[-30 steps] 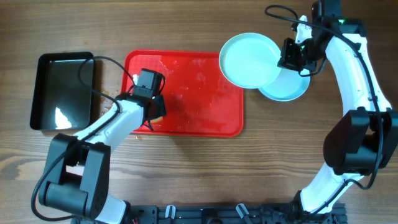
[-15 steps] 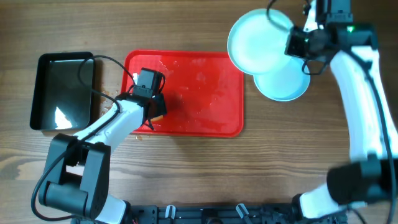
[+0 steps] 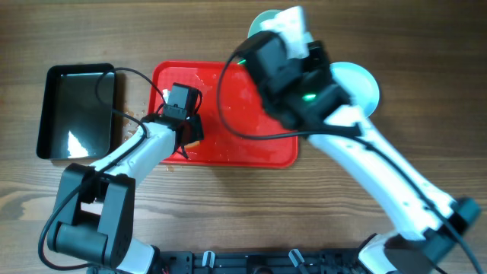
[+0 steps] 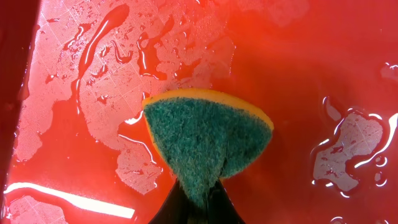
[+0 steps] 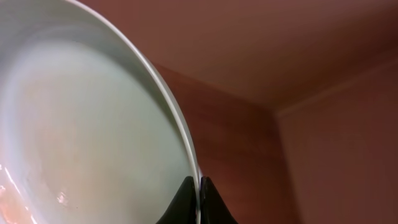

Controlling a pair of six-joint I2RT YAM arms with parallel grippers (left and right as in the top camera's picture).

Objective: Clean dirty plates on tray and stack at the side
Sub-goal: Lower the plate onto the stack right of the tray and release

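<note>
While right gripper (image 5: pixel 198 198) pinches plate (image 5: pixel 93 124) by rim, high above tray (image 3: pixel 228 148), likely bound for far-right resting plate (image 3: pixel 365 80), left gripper (image 4: pixel 198 202) clamps sponge (image 4: pixel 208 140) over wet tray's left end, ready.

Two plates (image 3: pixel 367 87), one red tray (image 3: pixel 217 152), one black tray (image 3: pixel 76 110), one sponge (image 4: pixel 208 140) and two robot arms (image 3: pixel 380 167).

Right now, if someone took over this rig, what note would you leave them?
Left claw: shut on the green-and-orange sponge, which rests on the wet red tray.
Right claw: shut on the rim of a mint plate, lifted high.
Second plate lies on the table right of the tray. No plate shows on the tray; a third is not in view.
Left to do: probably set the held plate on the second plate.
</note>
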